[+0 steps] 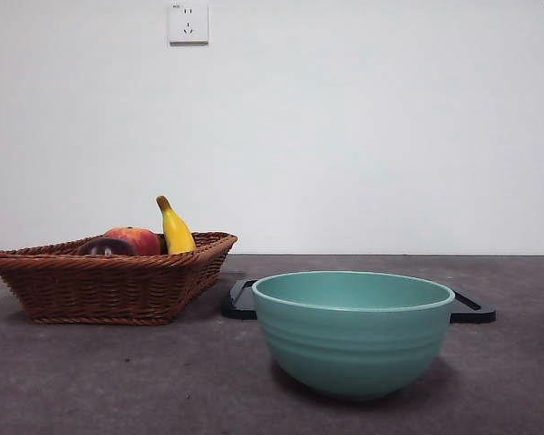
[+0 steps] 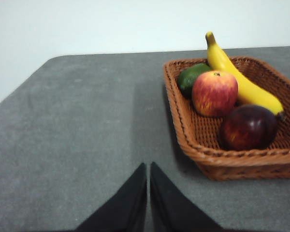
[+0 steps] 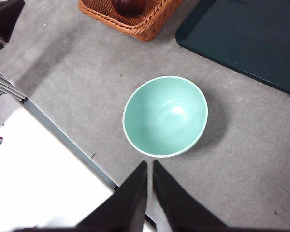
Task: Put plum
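I see the plum (image 2: 248,127) lying in the basket (image 2: 193,140) beside the apple (image 2: 214,93) and banana (image 2: 237,79). My left gripper (image 2: 148,169) hangs over bare counter (image 2: 77,135) near the basket, jaws closed, holding nothing. My right gripper (image 3: 150,166), likewise closed and unloaded, hovers short of the bowl (image 3: 165,116).

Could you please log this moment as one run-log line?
plum: in basket, untouched | bowl: empty | left gripper: shut, beside basket | right gripper: shut, raised short of bowl

Dark glossy plum (image 2: 248,127), in wicker basket (image 2: 193,140)
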{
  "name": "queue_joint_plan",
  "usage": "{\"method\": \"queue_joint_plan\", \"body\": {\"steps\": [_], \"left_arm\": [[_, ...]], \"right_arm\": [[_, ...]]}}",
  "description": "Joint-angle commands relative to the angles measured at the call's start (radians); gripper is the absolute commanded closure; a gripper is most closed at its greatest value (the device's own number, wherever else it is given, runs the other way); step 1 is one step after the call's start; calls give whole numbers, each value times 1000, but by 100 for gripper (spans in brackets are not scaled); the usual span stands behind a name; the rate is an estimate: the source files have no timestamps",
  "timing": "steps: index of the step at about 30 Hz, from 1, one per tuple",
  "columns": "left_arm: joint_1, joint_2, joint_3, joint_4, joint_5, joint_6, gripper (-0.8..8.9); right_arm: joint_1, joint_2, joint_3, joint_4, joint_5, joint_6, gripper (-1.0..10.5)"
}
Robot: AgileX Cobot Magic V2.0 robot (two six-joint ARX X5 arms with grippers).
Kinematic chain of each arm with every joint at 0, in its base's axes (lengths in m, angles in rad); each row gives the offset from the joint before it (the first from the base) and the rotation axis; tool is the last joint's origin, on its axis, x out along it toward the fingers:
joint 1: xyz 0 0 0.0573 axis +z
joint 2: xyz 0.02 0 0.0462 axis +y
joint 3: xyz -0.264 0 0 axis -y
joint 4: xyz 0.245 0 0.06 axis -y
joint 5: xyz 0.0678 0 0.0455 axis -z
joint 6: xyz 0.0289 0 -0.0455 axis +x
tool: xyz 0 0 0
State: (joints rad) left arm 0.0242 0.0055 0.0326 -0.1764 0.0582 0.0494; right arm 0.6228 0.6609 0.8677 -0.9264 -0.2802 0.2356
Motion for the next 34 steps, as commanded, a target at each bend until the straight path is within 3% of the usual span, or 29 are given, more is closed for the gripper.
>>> {"method": "queue_joint_plan", "body": {"steps": [1,34], "left_arm": [[3,-3,-21,-2,0,-13,805],[3,-3,-21,-10,0,-17,805]], "right_arm": [[8,3,16,10,4,-8,938],[-9,-18,16,8,11,-8,938]]}}
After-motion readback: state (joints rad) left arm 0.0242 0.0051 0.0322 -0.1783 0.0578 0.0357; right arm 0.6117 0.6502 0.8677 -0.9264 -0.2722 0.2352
